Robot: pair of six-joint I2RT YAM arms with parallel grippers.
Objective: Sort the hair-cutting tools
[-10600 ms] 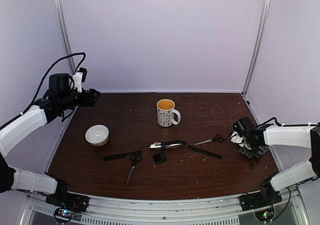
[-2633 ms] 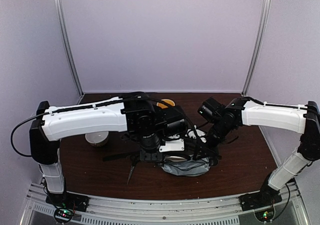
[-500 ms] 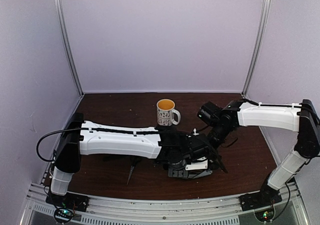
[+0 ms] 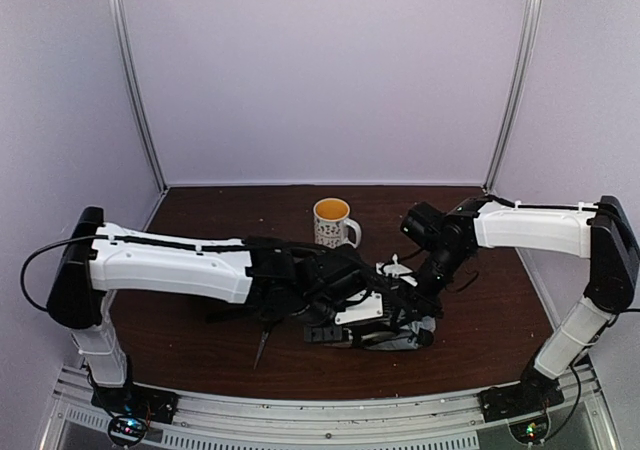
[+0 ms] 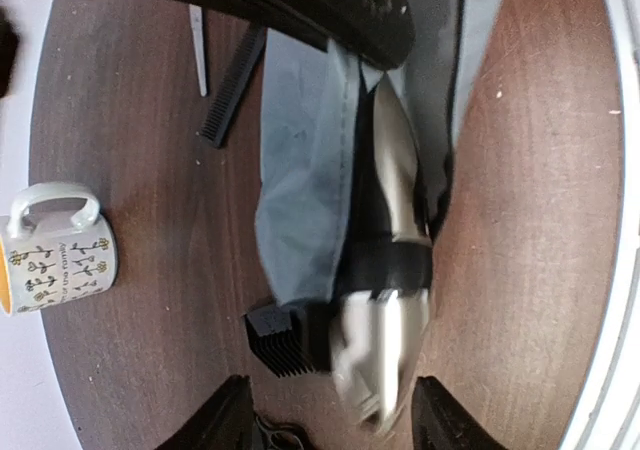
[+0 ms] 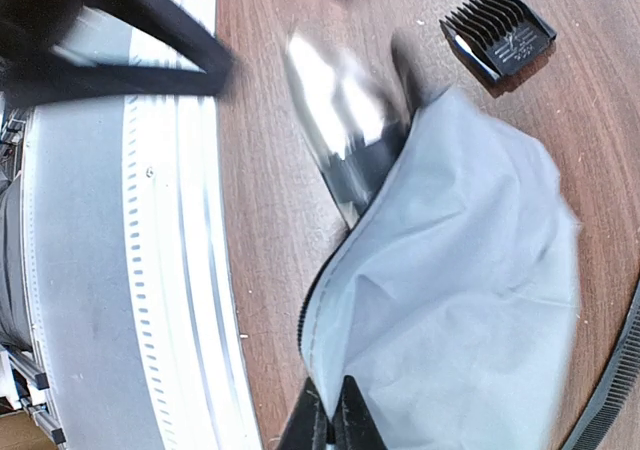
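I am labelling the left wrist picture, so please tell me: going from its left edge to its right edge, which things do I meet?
In order: patterned mug → black comb → silvery clipper → table's metal edge rail. The grey pouch overlaps the clipper, so it is left out.

The left arm [image 4: 170, 265] and right arm [image 4: 530, 228] have long white shells between black joints. A thin black cable [image 4: 27, 265] loops beside the left arm's elbow
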